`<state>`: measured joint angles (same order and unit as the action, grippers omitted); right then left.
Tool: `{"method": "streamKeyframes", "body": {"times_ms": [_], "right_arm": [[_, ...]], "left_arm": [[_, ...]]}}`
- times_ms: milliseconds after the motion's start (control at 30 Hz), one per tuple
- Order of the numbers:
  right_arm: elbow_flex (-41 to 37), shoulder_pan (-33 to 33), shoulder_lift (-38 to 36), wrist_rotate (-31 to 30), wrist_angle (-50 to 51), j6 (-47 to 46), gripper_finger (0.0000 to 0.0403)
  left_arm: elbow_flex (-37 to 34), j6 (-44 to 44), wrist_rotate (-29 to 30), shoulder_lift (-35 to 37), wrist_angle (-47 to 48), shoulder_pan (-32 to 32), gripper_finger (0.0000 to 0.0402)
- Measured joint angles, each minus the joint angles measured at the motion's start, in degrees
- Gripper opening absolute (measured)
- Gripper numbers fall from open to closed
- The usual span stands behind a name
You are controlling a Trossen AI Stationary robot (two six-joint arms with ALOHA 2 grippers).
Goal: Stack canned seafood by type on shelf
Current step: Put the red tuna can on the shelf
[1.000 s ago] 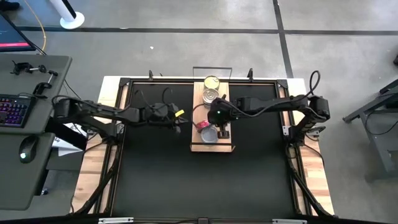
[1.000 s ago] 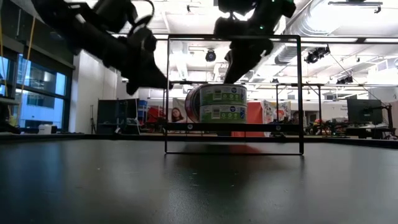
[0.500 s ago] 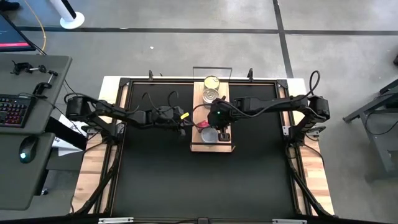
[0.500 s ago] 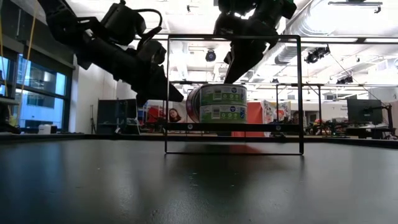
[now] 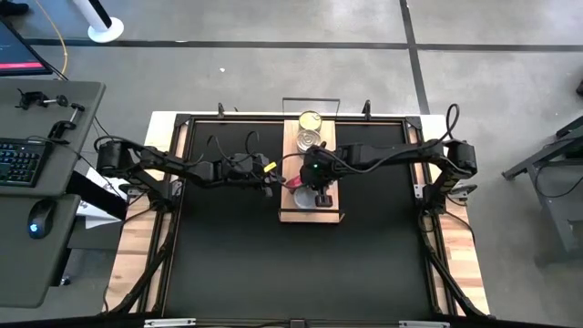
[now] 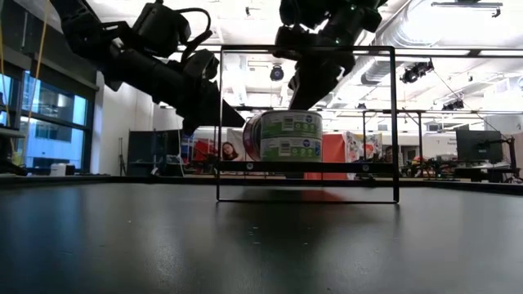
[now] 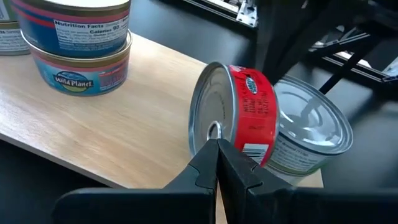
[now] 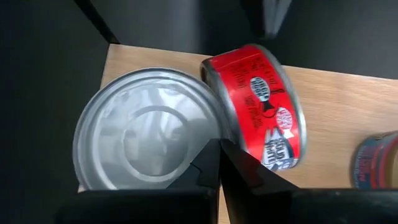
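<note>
High view: you see the right gripper (image 5: 318, 185) over the shelf (image 5: 311, 212); the left gripper (image 5: 273, 182) sits just beside the shelf edge.
Low view: stacked tins (image 6: 288, 135) on the shelf.
Left wrist view: your fingers (image 7: 214, 163) pressed together, holding nothing, tips at the tilted red tin (image 7: 239, 114).
Right wrist view: fingers (image 8: 217, 163) likewise closed and empty, above the silver tin (image 8: 146, 130) the red tin leans on.

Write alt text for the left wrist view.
A red-labelled can stands on its edge on the light-wood shelf, leaning against a flat silver-lidded can, with the left gripper closed just in front of it. Two blue-labelled cans sit stacked farther along the shelf.
</note>
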<state>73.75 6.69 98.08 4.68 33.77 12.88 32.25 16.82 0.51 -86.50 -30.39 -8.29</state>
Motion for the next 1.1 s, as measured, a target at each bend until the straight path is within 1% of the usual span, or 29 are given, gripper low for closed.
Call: {"method": "streamKeyframes", "body": {"times_ms": [233, 367, 567, 800, 1100], "right_arm": [[0.1, 0.75, 0.0, -0.79, 0.01, 0.19, 0.0], [0.12, 1.29, 0.0, -1.86, -0.19, 0.18, 0.0], [0.16, 1.61, 0.0, -2.01, -1.19, -0.12, 0.0], [0.54, 1.14, -0.04, 0.58, 0.54, -1.33, 0.0], [0.43, -2.34, 0.2, 1.95, 1.93, -1.49, 0.0]], "left_arm": [[0.0, -0.48, 0.27, 0.0, -1.87, 0.0, 0.0], [0.0, -0.5, 1.62, 0.0, -3.92, 0.0, 0.0], [0.0, -0.44, 1.86, 0.0, -3.83, 0.0, 0.0], [0.0, 0.51, 1.86, 0.0, -3.81, 0.0, 0.0], [0.0, 0.55, 1.88, 0.0, -3.74, 0.0, 0.0]]}}
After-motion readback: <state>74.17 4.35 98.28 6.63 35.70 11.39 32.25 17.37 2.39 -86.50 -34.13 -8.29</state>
